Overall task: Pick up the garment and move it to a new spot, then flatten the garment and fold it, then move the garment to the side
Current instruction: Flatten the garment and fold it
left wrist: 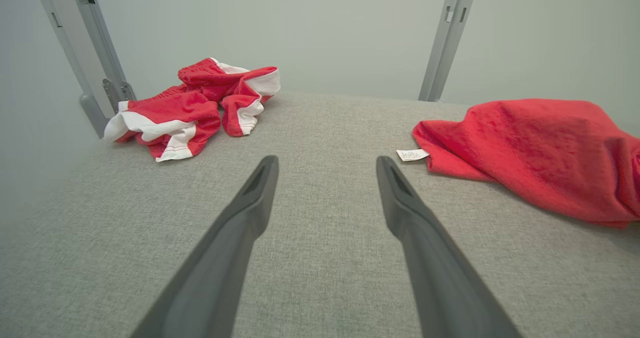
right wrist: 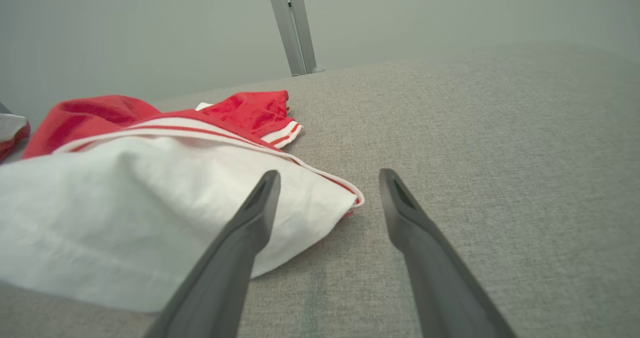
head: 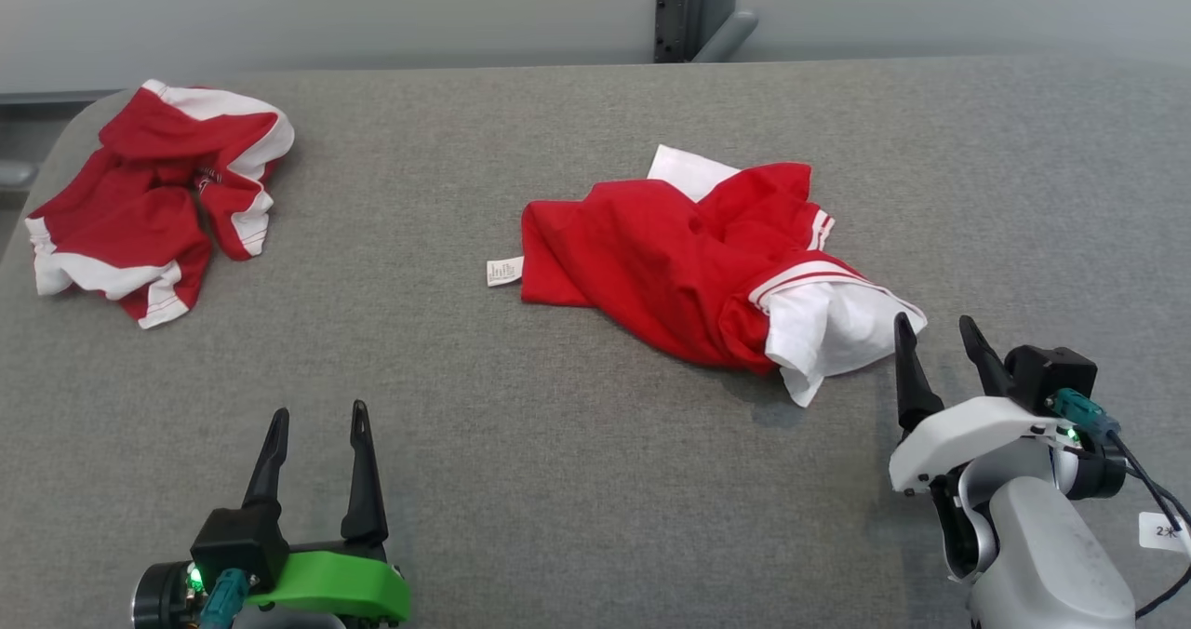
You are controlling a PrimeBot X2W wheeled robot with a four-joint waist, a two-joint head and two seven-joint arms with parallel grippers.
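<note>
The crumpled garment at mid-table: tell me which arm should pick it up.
Right. The right gripper stands open with its fingertips close by the garment's white sleeve. The left gripper, also open, sits over bare table, well apart from it.

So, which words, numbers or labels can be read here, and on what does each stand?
"2": on the white tag at the head view's right edge; the mark after it is unclear.
Care label on the red garment: printed, but too small and blurred to read.
</note>
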